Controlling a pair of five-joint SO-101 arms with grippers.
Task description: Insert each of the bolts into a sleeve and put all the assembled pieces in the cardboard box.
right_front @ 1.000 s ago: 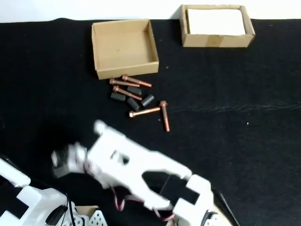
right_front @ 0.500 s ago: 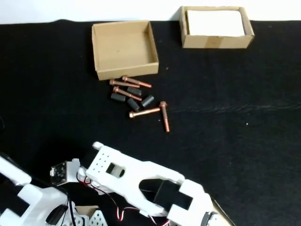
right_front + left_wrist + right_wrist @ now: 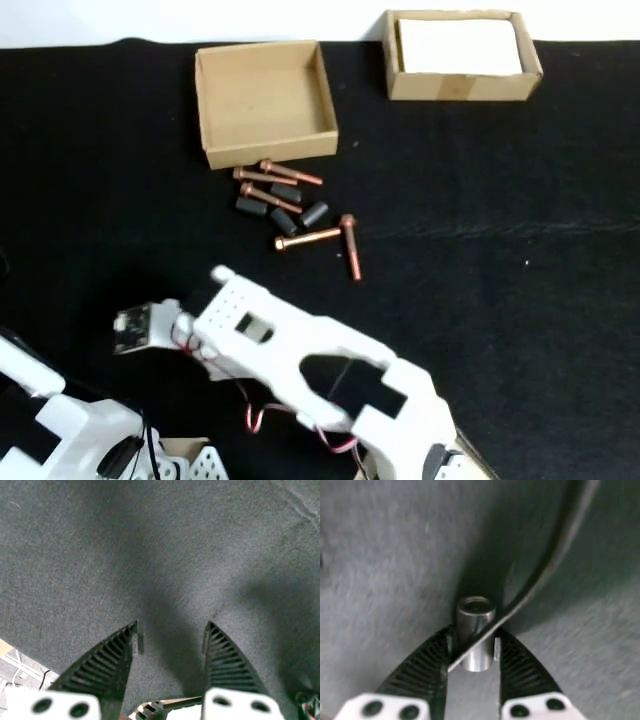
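We hold the sleeve (image 3: 476, 611) pinched in our right end effector (image 3: 473, 640), its long axis running out past the fingertips, open bore forward. The 5 bolts (image 3: 308, 238) lie well apart from it on the bench (image 3: 500, 300). Our left end effector (image 3: 171, 626) is spread, empty.

- We see a table (image 3: 520, 300) covered in black cloth.
- On it sit an open box (image 3: 270, 152) and a second box (image 3: 460, 86) (white inside), well apart.
- Copper bolts (image 3: 308, 238) and dark sleeves (image 3: 284, 220) lie loose just beside the open box.
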